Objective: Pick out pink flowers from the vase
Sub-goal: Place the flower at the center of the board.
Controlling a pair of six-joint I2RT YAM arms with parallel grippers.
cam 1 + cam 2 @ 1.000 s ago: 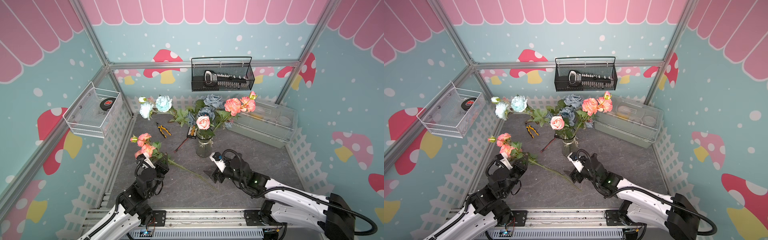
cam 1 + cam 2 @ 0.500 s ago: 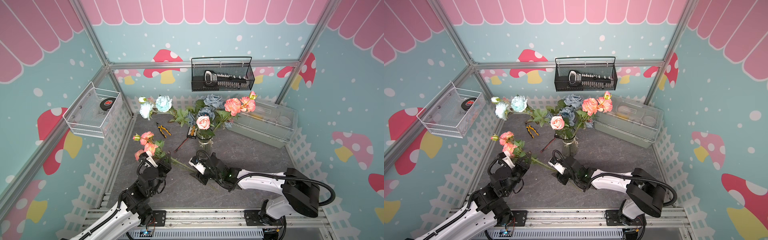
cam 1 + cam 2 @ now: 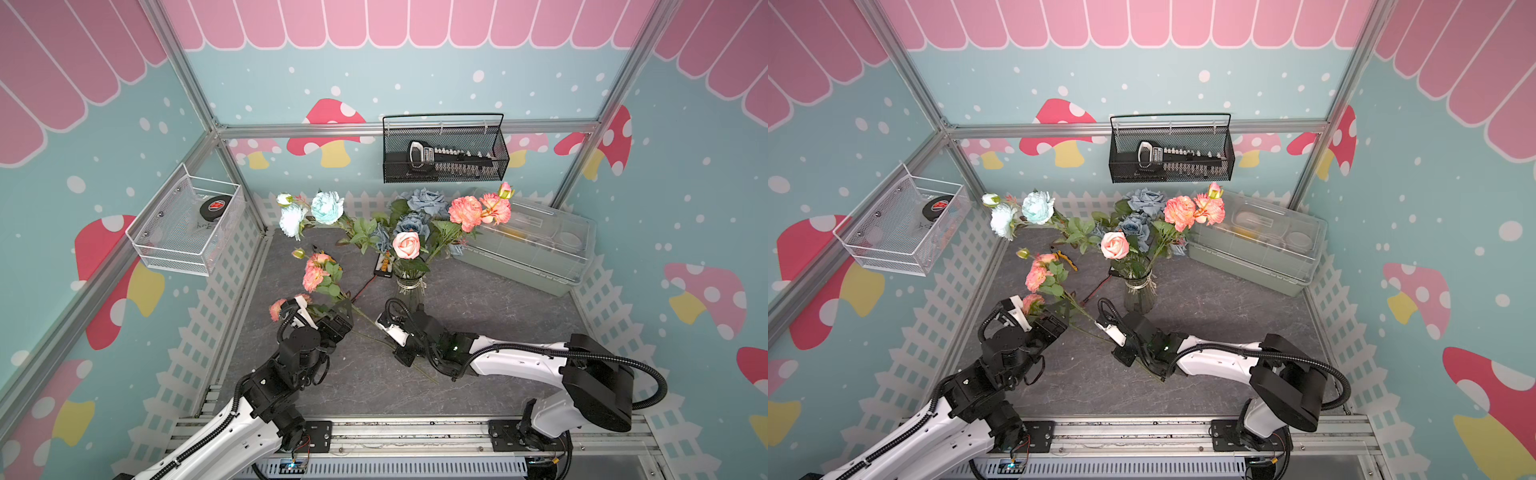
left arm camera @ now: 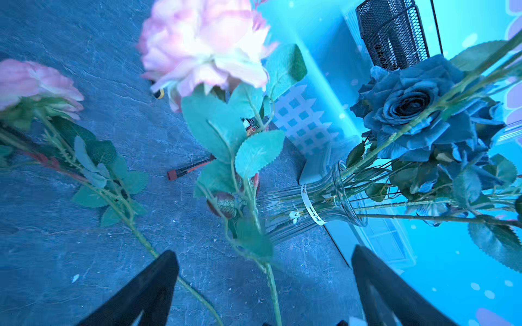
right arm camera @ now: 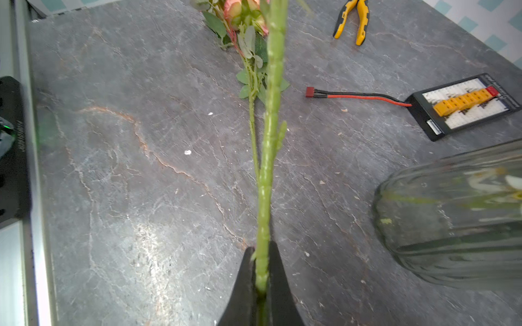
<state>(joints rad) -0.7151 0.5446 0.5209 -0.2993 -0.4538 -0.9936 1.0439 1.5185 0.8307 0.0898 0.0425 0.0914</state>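
Two pink sprays are out of the vase (image 3: pixel 409 289); their blooms sit over the left half of the worktop (image 3: pixel 478 299), and their stems slant from there toward the front centre; one spray lies on the worktop and the other is held up. The right hand (image 5: pixel 261 254) is clamped on the lower stem of the raised spray, its fingers pressed to either side of it. The left hand (image 4: pixel 262 255) is spread wide just below the blooms; the raised spray's leafy stem runs between its fingers and they grip nothing.

The vase stands upright near the middle of the worktop, just beyond the right hand. It holds a pink rose (image 3: pixel 406 245) at its front and coral blooms (image 3: pixel 478 210) leaning right; aqua blooms (image 3: pixel 328 207) lean left and grey-blue roses (image 3: pixel 424 201) stand at the back.

Yellow-handled pliers (image 5: pixel 353 19) and a connector board (image 5: pixel 463 104) with a red and black lead lie left of the vase. A clear lidded box (image 3: pixel 528 245) occupies the far right corner; a black mesh basket (image 3: pixel 444 149) hangs on the back wall.
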